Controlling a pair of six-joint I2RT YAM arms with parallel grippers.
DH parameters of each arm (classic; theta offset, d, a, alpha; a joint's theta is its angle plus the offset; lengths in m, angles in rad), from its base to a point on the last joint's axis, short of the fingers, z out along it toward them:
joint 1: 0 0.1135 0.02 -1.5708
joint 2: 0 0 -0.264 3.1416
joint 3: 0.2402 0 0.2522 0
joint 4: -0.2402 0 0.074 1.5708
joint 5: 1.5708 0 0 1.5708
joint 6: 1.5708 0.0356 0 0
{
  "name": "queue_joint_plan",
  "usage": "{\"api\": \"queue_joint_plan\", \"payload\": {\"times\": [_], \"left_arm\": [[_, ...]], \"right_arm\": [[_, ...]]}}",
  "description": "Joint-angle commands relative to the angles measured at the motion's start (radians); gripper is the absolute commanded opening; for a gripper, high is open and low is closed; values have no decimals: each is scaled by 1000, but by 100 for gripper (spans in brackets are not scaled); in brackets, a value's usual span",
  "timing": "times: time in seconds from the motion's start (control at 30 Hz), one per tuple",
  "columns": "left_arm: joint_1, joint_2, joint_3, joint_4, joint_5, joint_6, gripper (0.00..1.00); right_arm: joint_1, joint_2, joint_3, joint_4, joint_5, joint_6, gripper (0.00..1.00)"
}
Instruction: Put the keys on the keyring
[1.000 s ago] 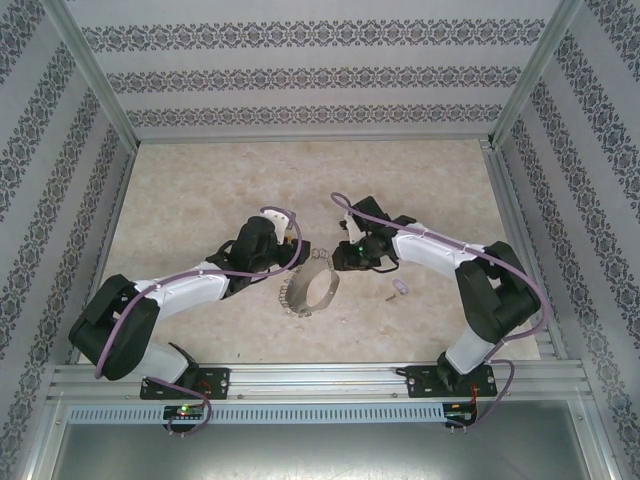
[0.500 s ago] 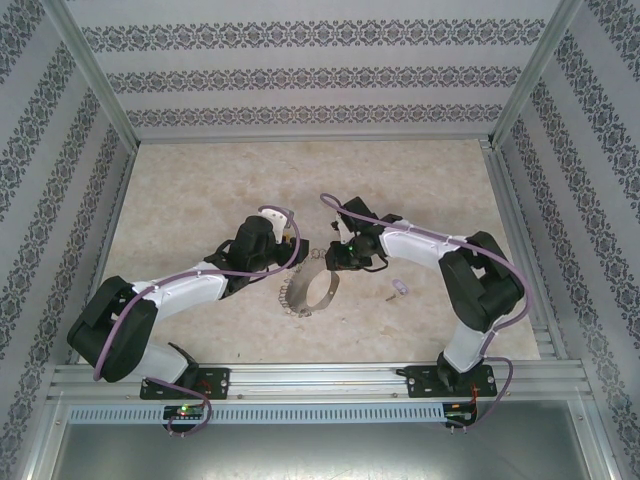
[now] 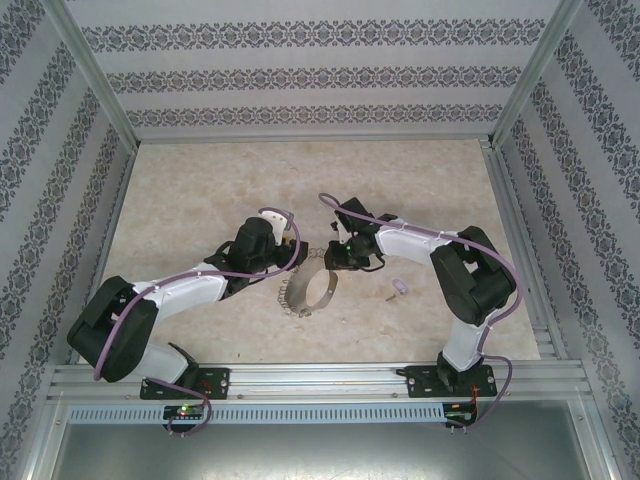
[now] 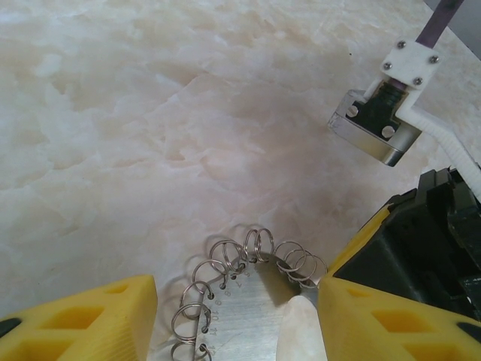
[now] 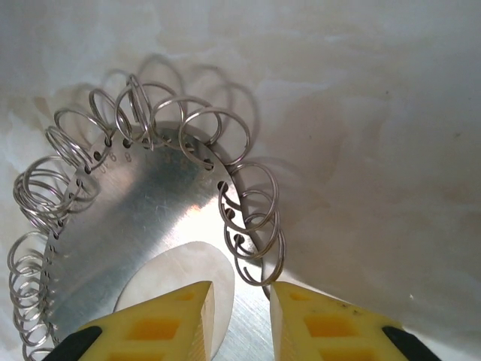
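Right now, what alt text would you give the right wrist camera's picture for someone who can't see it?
A grey metal keyring, its curved rim strung with many small wire loops, seen close up against a pale marbled table. At the bottom, the right gripper's two yellow fingers point toward it, a narrow gap between them.

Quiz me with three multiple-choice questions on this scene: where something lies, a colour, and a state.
1. Where is the loose key? A) on the table, right of the keyring, apart from it B) inside the keyring C) in an end effector
2. What colour are the end effector fingers? A) red B) yellow C) blue
3. How does the left end effector stand? A) shut tight B) clamped on the key C) open
Answers: A, the top view shows it alone beside the hoop; B, both wrist views show yellow fingers; C, its fingers sit wide apart, the keyring's rim between them.
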Motion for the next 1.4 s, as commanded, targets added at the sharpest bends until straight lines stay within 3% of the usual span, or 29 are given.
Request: {"api": "queue_joint_plan", "payload": {"times": [0.0, 0.33, 0.63, 0.9, 1.37], "left_arm": [[12, -3, -9, 21, -2, 16, 59], [12, 13, -12, 40, 4, 12, 59], [13, 14, -18, 49, 13, 10, 59], [13, 21, -17, 56, 20, 9, 59], [13, 32, -16, 65, 26, 8, 59]], "right_arm": [[-17, 9, -8, 49, -16, 43, 24], [-32, 5, -45, 115, -64, 135, 23], [-49, -75, -122, 151, -19, 197, 21], [-63, -127, -173, 204, -19, 267, 33], [-80, -86, -222, 317, -69, 341, 29]]}}
